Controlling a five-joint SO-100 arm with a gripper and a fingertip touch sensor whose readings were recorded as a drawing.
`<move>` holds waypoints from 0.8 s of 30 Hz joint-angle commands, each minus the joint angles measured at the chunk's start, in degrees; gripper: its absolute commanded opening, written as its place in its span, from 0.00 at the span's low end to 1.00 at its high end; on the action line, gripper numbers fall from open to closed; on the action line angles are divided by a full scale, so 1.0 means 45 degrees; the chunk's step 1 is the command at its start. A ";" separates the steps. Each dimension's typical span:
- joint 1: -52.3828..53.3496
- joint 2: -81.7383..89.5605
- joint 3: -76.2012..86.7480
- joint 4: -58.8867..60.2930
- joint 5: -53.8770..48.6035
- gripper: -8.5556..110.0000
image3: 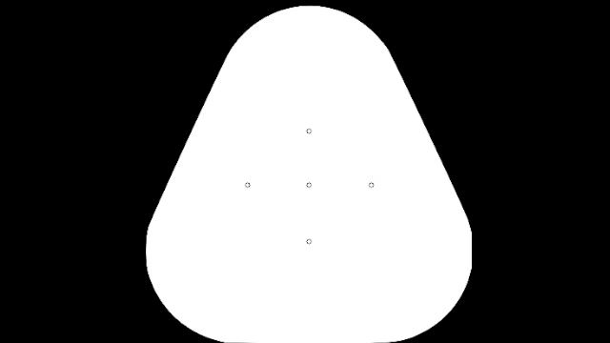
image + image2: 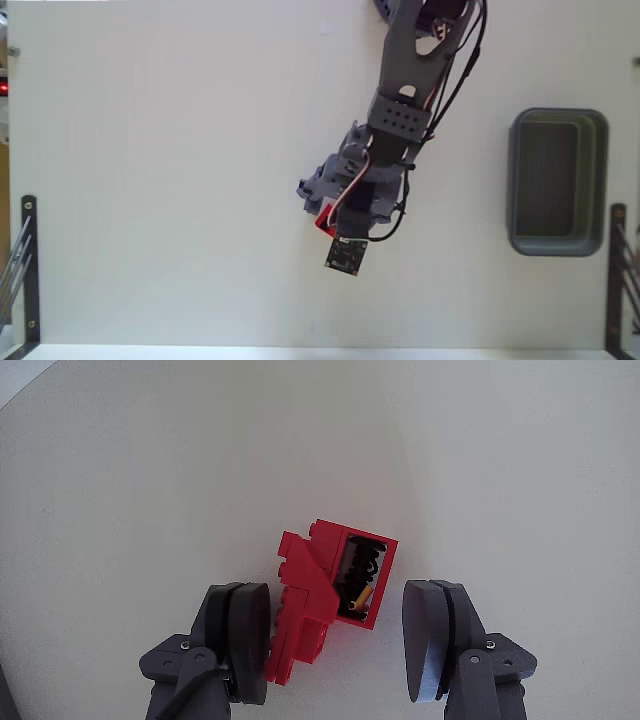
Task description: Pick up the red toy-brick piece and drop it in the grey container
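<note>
Red plastic sits dead centre of the action: the red toy-brick piece (image 2: 322, 598) lies on the white table (image 2: 150, 480), low in the middle of the wrist view, with its stepped edge to the left and an open dark cavity on its right side showing some wiring and a small orange bit. The gripper (image 2: 338, 640) has its jaws spread wide around it. The left finger pad (image 2: 248, 635) looks like it's touching or right up against the brick's lower left corner, while the right one (image 2: 425, 640) stands clear with bare table between it and the brick. So it's open and bracketing the piece, not squeezing it yet. My guess is it's lined up that way so closing pinches the brick across its short side.

The fixed view shows what the wrist camera can't: the arm (image 2: 400, 100) reaches down from the top of the frame to just right of centre, and the grey container (image 2: 557, 182) sits well apart at the right edge, empty as far as I can see. From up there the brick (image 2: 325, 220) is only a red sliver poking out beneath the gripper body, so you'd never judge the jaw gap from it. The wrist view shows only a sliver of the bin, at its lower left corner.
</note>
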 commanded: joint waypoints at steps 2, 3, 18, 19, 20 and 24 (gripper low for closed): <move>0.0207 0.0335 0.0117 -0.0174 0.0059 0.73; 0.0207 0.0335 0.0117 -0.0174 0.0059 0.73; 0.0207 0.0335 0.0117 -0.0174 0.0059 0.69; 0.0207 0.0335 0.0117 -0.0174 0.0059 0.69; 0.0207 0.0335 0.0117 -0.0174 0.0059 0.68; 0.0207 0.0335 0.0117 -0.0174 0.0059 0.68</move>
